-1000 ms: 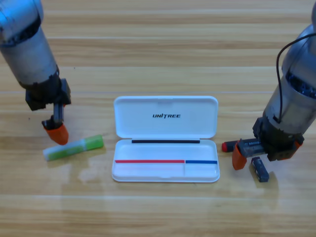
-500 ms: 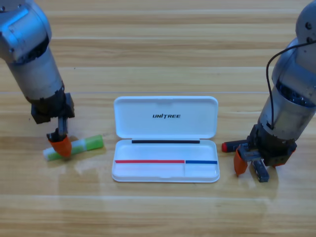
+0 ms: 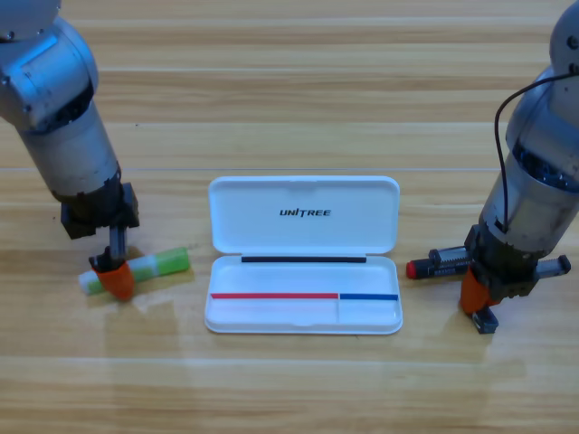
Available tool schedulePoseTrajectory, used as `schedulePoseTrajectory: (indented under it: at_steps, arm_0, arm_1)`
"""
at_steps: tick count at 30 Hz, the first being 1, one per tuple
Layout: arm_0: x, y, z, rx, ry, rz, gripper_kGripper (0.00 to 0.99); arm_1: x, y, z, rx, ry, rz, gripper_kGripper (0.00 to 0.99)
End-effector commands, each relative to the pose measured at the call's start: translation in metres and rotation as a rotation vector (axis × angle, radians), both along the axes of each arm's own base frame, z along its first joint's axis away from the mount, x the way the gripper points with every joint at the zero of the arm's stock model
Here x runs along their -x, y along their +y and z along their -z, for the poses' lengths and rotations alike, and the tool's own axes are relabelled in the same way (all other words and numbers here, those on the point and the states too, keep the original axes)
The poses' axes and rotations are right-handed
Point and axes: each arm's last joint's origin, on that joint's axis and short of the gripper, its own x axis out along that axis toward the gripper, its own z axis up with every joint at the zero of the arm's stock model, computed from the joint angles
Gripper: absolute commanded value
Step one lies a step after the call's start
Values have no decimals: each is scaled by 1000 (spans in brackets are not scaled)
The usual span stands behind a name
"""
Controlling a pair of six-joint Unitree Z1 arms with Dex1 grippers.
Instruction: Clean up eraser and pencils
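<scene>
Both grippers have dropped lower since a second ago. The left gripper (image 3: pixel 113 278) has slid from just above the green pencil (image 3: pixel 145 268) down onto its whitish end, and the right gripper (image 3: pixel 477 294) has closed in on the eraser (image 3: pixel 487 319).

From the open white case (image 3: pixel 303 253) at the middle of the wooden table (image 3: pixel 289 99), the green pencil lies at nine o'clock, slightly tilted. The black pencil lies at three o'clock, its red end pointing at the case. The eraser sits at four o'clock, mostly hidden under the orange jaw.

The left gripper is open and the right one is closing; each points downward.

Both pencils look light, stiff and round, so they will likely roll if nudged from one side. A hold across the middle of the shaft, jaws squarely crosswise, seems safer than the end the left gripper is over now, where the stick could swing or tip out. The eraser looks tiny, light and somewhat grippy; it should be pinched across its short faces, centred, or it may squirt sideways.
</scene>
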Motion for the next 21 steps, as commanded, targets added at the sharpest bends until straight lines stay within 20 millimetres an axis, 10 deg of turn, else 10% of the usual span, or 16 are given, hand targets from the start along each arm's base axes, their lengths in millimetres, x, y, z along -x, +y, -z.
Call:
schedulePoseTrajectory:
  at_steps: [1,8,13,19,21]
  arm_0:
    - [-3,5,27,-6,53,-31,957]
    - [0,6,45,-1,68,-38,833]
    - [-1,5,56,-9,90,-38,661]
    - [-9,1,57,-30,115,-3,0]
    - [-8,2,48,-29,85,-21,0]
  arm_1:
    - [-2,-5,23,58,120,-65,0]
    - [11,19,-50,96,96,-733,0]
    - [8,35,-65,81,17,-1011,0]
    - [-2,66,-46,71,18,-1221,0]
    - [-6,74,-42,64,14,-1257,0]
